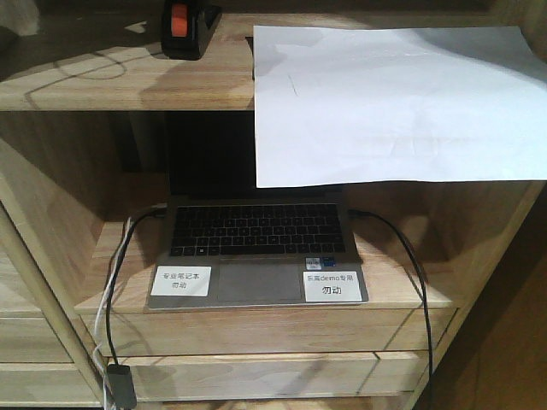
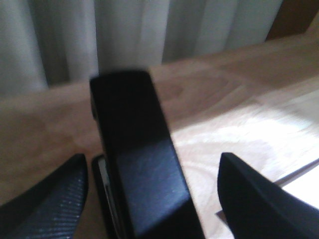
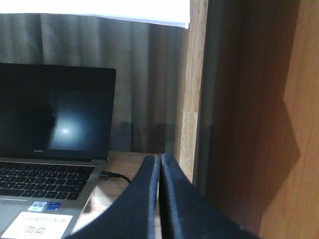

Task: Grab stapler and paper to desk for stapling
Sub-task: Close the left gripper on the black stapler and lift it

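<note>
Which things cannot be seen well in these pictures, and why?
Front view: the stapler is cut off by the top edge; the paper covers part of the laptop screen.
Left wrist view: the stapler is blurred, its near end cut off below.
Right wrist view: only the paper's edge shows.

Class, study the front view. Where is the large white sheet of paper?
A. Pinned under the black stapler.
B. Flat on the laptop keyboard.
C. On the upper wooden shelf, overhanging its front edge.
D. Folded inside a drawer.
C: the plain white rectangular sheet of paper rests on the upper light-wood shelf and hangs past its front edge, above the open grey laptop, apart from the small black stapler.
</note>
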Available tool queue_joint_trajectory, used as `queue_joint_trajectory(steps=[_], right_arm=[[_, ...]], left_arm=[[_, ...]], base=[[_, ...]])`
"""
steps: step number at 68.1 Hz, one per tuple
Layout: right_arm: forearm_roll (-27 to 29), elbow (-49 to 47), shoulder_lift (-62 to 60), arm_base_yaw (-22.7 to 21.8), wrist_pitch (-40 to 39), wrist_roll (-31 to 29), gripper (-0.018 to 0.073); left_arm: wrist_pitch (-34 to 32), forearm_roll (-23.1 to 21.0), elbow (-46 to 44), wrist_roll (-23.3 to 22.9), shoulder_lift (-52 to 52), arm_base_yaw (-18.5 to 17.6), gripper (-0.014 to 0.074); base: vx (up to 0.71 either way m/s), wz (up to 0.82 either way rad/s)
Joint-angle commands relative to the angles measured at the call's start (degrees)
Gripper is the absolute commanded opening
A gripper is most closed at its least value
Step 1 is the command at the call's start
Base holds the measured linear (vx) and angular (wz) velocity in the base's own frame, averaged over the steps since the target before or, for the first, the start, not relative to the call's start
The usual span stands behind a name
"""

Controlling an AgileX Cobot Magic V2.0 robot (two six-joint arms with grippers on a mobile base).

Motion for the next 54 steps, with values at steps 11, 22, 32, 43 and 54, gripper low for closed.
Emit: queue_joint_trajectory(steps=[11,22,32,43,54], right_arm=[[-0.2,1.37,-0.58,-0.5,-4.49,-0.58,-0.0009],[-0.2,1.37,-0.58,-0.5,-4.49,-0.58,-0.0009],[-0.2,1.37,-0.58,-0.5,-4.49,-0.58,-0.0009],[-0.2,1.37,-0.58,-0.5,-4.49,-0.58,-0.0009],[-0.2,1.37,-0.58,-0.5,-4.49,-0.58,-0.0009]], left_arm=[[-1.45,0.89,-1.95,-1.13,-0.82,-0.42,0.0514],[-1.55,1.03,-1.95,-1.13,-0.63,-0.42,0.0388],[-2.98,1.03,-1.95,-1.13,-1.06,-0.42,0.0139],[-4.52,1.03,-1.95,-1.05,-2.2,-0.42,-0.0008],[-6.6,1.11,-1.89,-1.05,-4.19,-0.42,-0.0008]], base=[[0.0,0.0],[0.0,0.0],[0.0,0.0],[0.0,0.0],[0.0,0.0]])
